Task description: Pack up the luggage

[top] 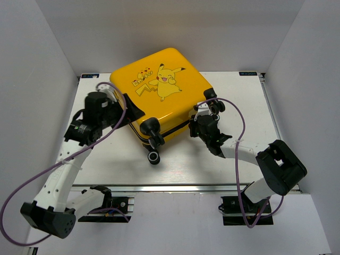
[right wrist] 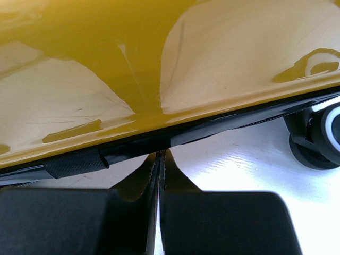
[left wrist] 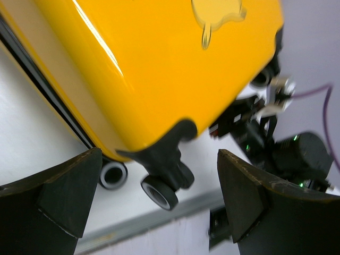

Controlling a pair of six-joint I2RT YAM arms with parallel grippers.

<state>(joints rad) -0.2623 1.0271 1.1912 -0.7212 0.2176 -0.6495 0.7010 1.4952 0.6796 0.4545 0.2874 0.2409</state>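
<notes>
The luggage is seen lying flat on the worktop, toward the middle of the far edge. The Pikachu side is turned up, and the small black wheels are turned toward the near edge. Its two halves are shut together, so the inside is hidden and what is packed cannot be told.

The left gripper is held wide apart just beside the near left corner of the luggage, with nothing in it. The right gripper is pressed together, with its tips set right at the black zip line on the near right side. Whether a zip pull is pinched cannot be told.

The closing of the lid looks done. Zipping is judged to be what may be left, but how much is zipped already cannot be seen.
</notes>
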